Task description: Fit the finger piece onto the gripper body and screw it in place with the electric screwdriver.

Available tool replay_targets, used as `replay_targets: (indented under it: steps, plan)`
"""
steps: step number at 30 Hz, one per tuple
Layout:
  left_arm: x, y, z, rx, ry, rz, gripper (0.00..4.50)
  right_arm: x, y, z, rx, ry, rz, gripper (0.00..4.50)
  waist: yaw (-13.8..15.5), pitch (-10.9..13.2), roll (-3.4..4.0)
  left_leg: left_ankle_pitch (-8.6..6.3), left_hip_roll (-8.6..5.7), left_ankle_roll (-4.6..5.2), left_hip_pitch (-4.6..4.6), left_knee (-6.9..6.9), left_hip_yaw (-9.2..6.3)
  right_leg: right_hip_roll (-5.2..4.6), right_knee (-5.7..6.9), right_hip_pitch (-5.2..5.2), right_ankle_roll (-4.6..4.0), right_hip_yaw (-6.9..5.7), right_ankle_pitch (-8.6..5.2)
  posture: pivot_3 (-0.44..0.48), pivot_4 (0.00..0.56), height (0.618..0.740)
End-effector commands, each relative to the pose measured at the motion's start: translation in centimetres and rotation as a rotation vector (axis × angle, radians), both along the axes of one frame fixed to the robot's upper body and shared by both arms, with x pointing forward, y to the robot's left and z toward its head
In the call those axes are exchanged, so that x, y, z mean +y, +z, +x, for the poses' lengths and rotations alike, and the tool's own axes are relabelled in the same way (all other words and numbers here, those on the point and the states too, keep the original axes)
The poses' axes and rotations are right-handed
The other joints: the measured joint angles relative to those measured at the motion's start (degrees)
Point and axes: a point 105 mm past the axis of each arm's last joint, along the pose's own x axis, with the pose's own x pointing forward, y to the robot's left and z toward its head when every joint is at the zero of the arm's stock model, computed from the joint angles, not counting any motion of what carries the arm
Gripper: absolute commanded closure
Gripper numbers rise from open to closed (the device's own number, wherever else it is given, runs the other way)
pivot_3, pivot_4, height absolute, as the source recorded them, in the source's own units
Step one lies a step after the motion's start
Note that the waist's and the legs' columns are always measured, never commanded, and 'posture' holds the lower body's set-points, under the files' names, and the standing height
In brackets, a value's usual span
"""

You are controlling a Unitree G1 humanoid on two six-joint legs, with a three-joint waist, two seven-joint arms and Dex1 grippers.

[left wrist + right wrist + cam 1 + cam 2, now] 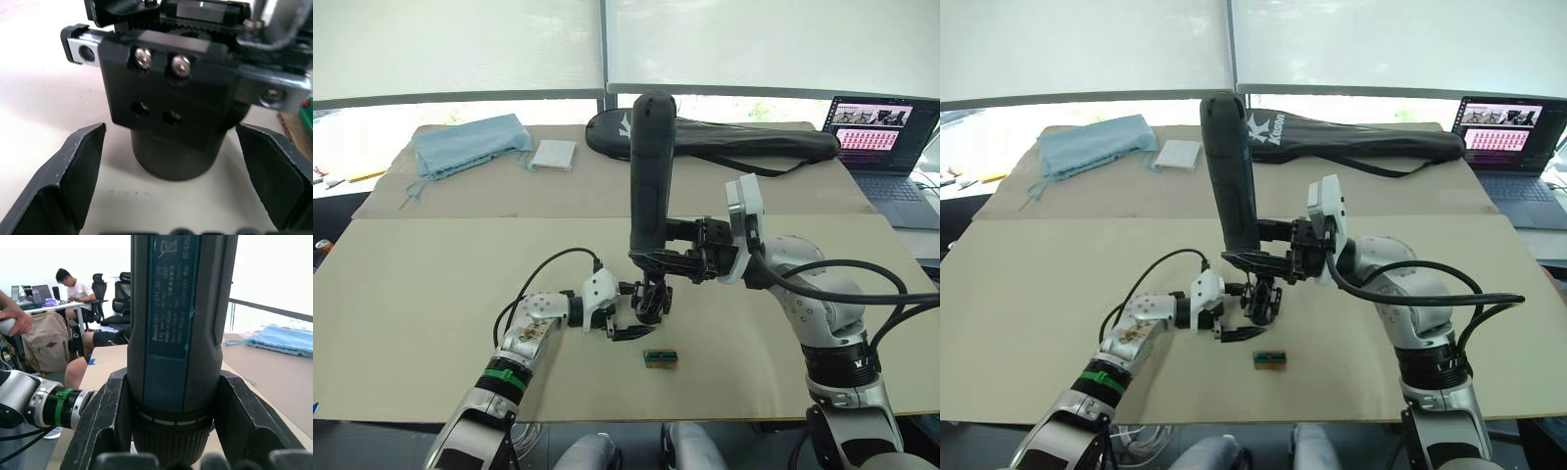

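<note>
**Top-heavy driver upright over a small, light body**

The electric screwdriver (650,176) stands upright over the bench (431,294), clenched low near its chuck by the right tool (658,257); rigid and top-heavy, it looks best gripped there. The gripper body (168,117), small, stiff and probably light, sits between the spread fingers of the released left tool (619,315). The bit tip and the finger piece are hard to make out.

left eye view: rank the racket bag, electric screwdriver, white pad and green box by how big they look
1. racket bag
2. electric screwdriver, held upright nearer the camera, so unsure against the bag
3. white pad
4. green box
</note>
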Motion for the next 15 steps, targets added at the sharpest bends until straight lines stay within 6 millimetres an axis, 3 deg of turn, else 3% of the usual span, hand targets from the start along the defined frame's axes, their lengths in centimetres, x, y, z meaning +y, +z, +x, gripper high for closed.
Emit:
replay_targets:
  steps: [1,15]
  plan:
    - [-0.58,0.65,0.10,-0.035,-0.024,-0.004,0.00,0.18,1.25,-0.89,-0.078,0.018,0.021,2.58,0.00,0.00,0.00,0.00,0.00,0.00,0.00,0.00,0.00,0.00,0.00,0.00,0.00,0.00,0.00,0.000,0.150,0.740]
    - [-0.81,-0.09,0.30,-0.013,-0.035,0.017,0.00,0.16,1.33,-0.84,-0.078,0.008,0.016,2.58,0.03,0.00,0.00,0.00,0.00,0.00,0.00,0.03,0.00,0.00,0.01,0.01,0.00,0.00,0.00,0.000,0.150,0.740]
